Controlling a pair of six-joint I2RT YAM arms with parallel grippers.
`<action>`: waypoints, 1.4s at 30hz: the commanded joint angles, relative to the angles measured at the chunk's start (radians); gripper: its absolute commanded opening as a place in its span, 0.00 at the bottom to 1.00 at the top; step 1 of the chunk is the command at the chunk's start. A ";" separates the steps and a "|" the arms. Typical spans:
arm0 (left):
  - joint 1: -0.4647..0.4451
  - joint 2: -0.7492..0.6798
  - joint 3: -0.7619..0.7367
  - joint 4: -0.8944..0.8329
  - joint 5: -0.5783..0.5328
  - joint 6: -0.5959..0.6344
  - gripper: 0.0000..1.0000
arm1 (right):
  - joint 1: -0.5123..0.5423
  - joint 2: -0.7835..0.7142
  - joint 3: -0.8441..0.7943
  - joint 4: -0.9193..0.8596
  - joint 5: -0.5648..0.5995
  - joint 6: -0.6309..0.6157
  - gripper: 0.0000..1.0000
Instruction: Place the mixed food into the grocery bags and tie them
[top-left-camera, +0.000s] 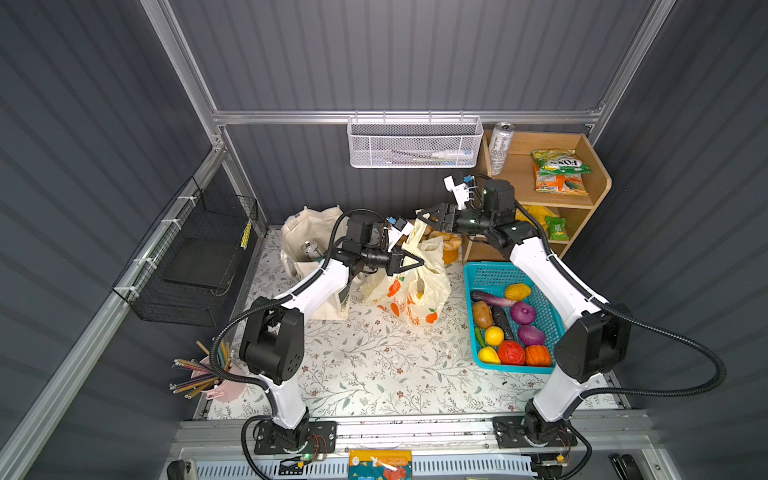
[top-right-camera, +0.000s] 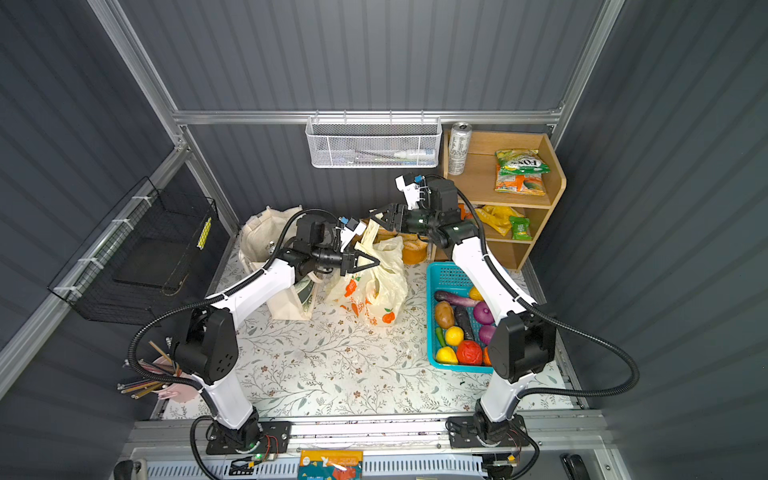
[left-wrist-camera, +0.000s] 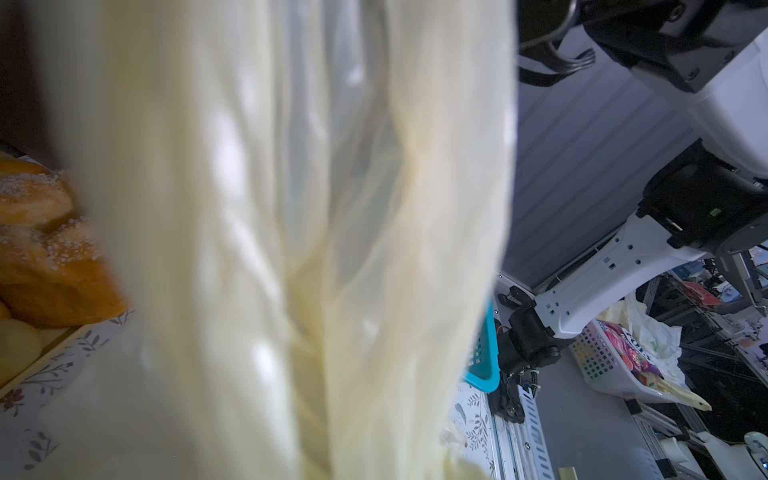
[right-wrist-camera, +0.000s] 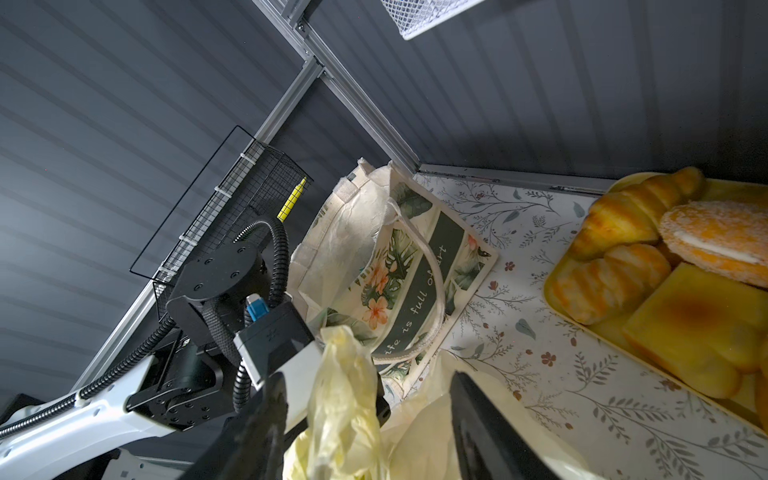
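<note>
Between open right end effector (top-left-camera: 428, 218) jaws: plastic bag handle (right-wrist-camera: 340, 374), upright.

White mesh basket (top-left-camera: 414, 143) hung on rail (top-left-camera: 291, 117); pencil cup (top-left-camera: 228, 390) front-left.

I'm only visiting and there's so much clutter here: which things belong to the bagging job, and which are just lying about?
Part of the job: plastic bag, pinched by the left gripper; right gripper, open near it; canvas tote; toy produce; bread pieces; drink can; snack packets.
Just lying about: white wire basket; black wire basket; pencil cup; wooden shelf.
</note>
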 joint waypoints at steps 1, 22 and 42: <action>0.003 -0.007 -0.013 0.020 0.021 -0.021 0.00 | 0.007 0.029 0.044 0.028 -0.039 0.026 0.53; 0.043 0.000 -0.188 0.479 -0.063 -0.385 0.00 | 0.042 -0.351 -0.531 0.191 0.318 0.100 0.00; 0.055 0.035 -0.163 0.540 0.003 -0.466 0.06 | 0.229 -0.269 -0.714 0.269 0.558 0.216 0.00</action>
